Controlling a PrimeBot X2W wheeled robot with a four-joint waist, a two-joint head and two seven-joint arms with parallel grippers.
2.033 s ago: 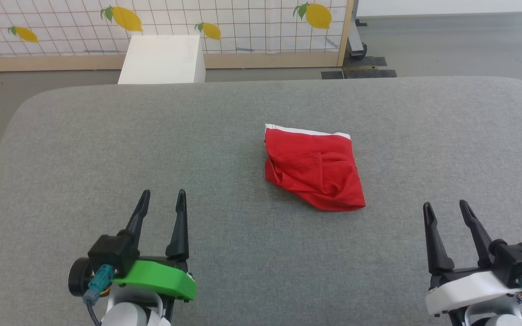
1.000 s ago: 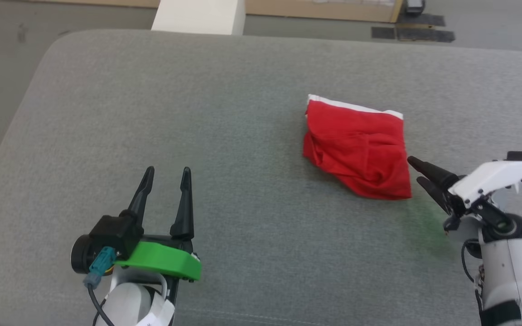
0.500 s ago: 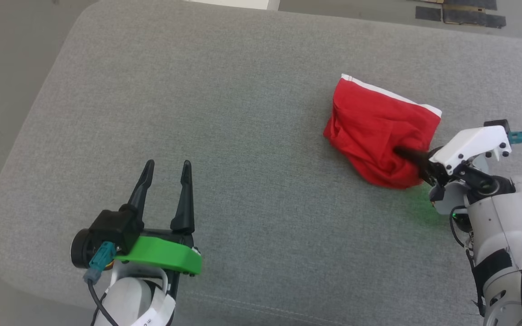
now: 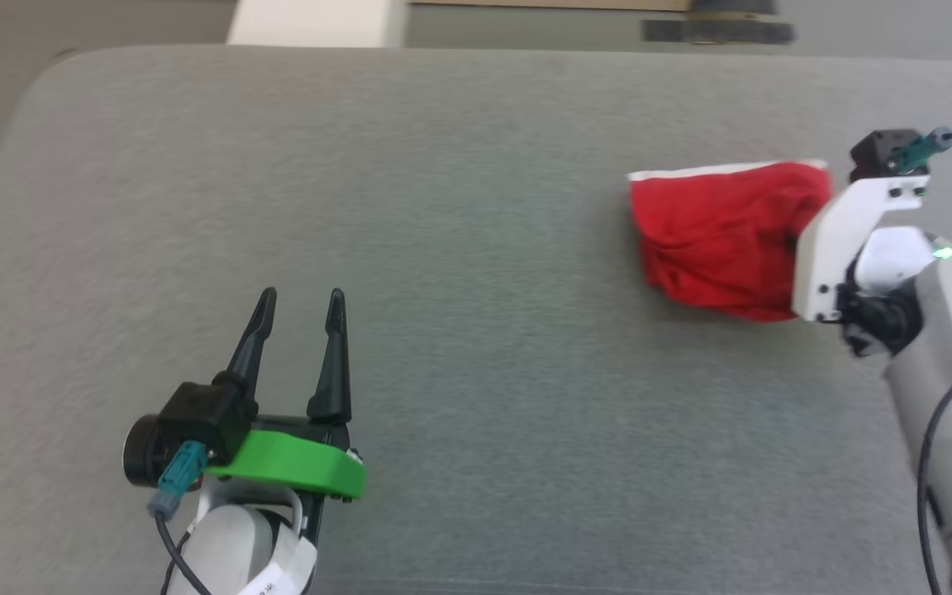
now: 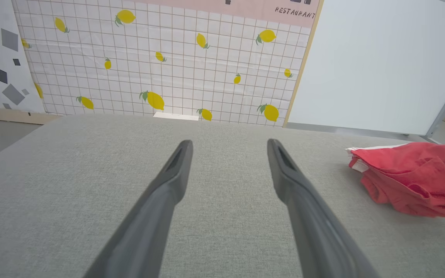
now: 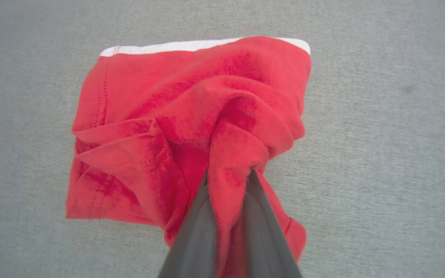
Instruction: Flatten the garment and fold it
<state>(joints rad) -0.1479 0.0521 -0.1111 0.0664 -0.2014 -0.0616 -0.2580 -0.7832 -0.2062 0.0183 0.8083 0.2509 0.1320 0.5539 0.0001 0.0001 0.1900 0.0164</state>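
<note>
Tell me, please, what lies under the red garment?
The grey surface shows around the garment, whose raised fold the right gripper pinches; anything beneath the cloth is covered.

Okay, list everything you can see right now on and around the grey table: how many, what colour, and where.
garment: one, red with a white band, crumpled on the table's right part
table: one, grey fabric top, in front of the robot
box: one, white, just beyond the table's far edge
wall panel: one, white grid with yellow lemons, behind the table
left gripper: one, dark fingers, green mount, open over bare table
right gripper: one, dark fingers, white mount, shut on a garment fold
</note>
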